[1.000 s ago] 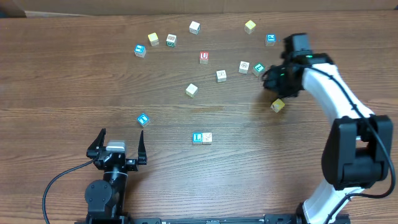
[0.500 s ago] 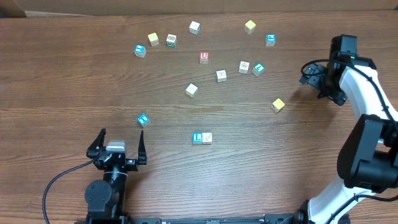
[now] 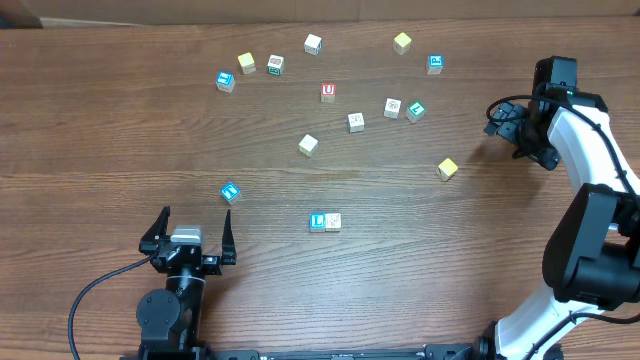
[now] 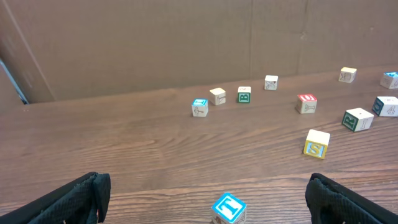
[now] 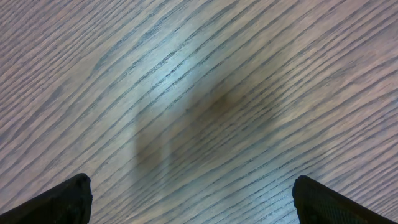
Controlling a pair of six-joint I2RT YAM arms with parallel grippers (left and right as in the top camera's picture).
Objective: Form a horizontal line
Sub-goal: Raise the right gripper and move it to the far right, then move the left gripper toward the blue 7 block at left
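**Overhead:** the line (image 3: 325, 222) is only 2 cubes, a blue "L" face and a tan face. They touch and sit roughly level, low in the middle of the table (image 3: 100, 130). The left pincer (image 3: 196, 222) is spread wide and empty at lower left, apart from the line. The right pincer (image 3: 508, 127) is spread and empty at far right, well apart from every cube. Risks:
- A cube set down against the pair could nudge it and skew or split the row.
- The loose blue cube (image 3: 231, 191) near the left pincer looks like the likely next pick, and an off-centre grab could spin it.
- The yellow cube (image 3: 447, 169) nearest the right pincer looks plain, so it could be a wrong pick.

**Left wrist:** the left pincer (image 4: 206, 190) has its fingers wide apart. The blue cube (image 4: 229, 208) sits ahead between them, untouched. The line is out of view, so alignment can't be checked here.

**Right wrist:** the right pincer (image 5: 189, 193) is spread over bare table (image 5: 199, 74) with no cube between its fingers. Closing here would catch nothing.
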